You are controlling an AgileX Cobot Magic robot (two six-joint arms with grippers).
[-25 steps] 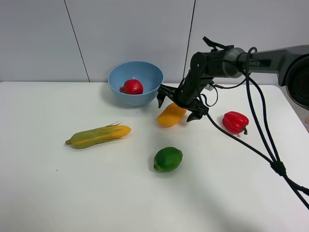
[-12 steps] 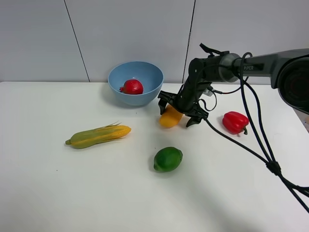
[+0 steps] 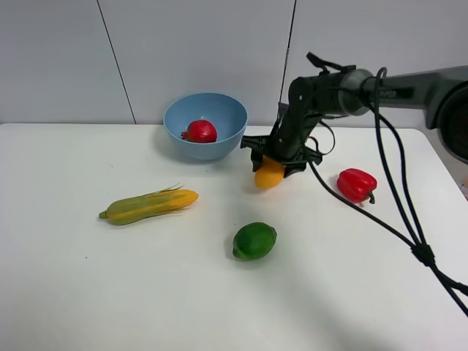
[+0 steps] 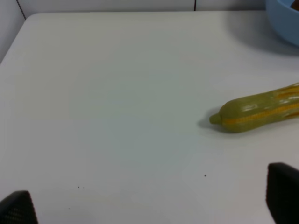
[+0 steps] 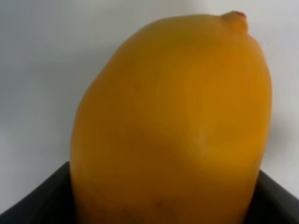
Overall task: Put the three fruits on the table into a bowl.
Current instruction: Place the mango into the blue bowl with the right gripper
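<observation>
Jaws of the right gripper (image 3: 276, 163) clamp the mango (image 3: 268, 175).

Right claw (image 3: 275, 165) grips mango (image 3: 268, 175); left claw (image 4: 150, 201) spread wide.

Bright, even, diffuse light, faint soft shadows on the table (image 3: 88, 292); close-up mango (image 5: 173, 126) slightly blurred.

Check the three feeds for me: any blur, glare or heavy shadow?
Exterior high: sharp, evenly lit, only soft shadows under the lime and corn, no strong glare. Left wrist: slightly soft, flat light, faint shadow beside the corn. Right wrist: the mango fills the frame at close range and looks soft; the table behind it is a featureless blur.
</observation>
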